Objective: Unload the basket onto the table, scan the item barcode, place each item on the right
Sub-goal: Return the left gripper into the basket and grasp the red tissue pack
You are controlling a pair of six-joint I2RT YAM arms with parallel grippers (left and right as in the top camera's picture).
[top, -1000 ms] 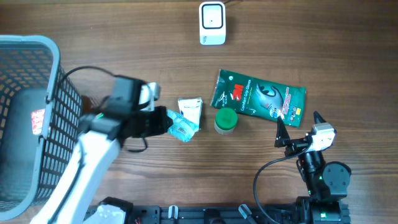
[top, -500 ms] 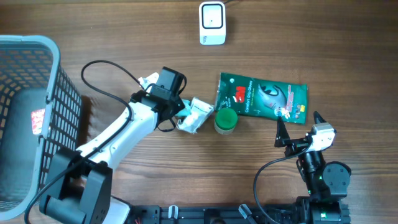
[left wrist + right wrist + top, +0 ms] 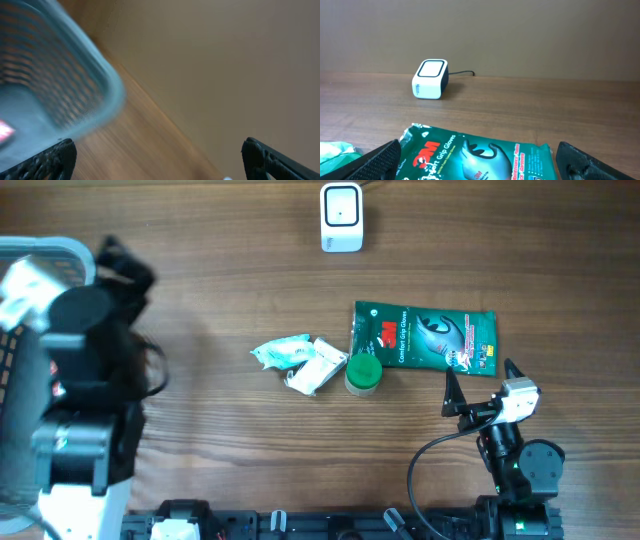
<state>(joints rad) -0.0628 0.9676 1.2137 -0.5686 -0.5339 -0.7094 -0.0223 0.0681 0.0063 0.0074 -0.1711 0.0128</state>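
Near far edge of brown wooden worktop (image 3: 200,240): white boxy barcode scanner (image 3: 340,218), corded. Robot-side of scanner: crumpled teal plastic wrapper (image 3: 279,353) touching white crinkled sachet (image 3: 317,366); round green-lidded jar (image 3: 362,373) just beside; flat green glove packet (image 3: 424,338) to scanner's right. Left hand (image 3: 160,162) released, empty, at rim of blue-grey mesh basket (image 3: 75,90), well left of scanner. Right hand (image 3: 478,372) spread wide, empty, near glove packet.

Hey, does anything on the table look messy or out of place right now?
Only two small items: the crumpled teal packet and the white packet lie askew, bunched together, beside the green-lidded jar.
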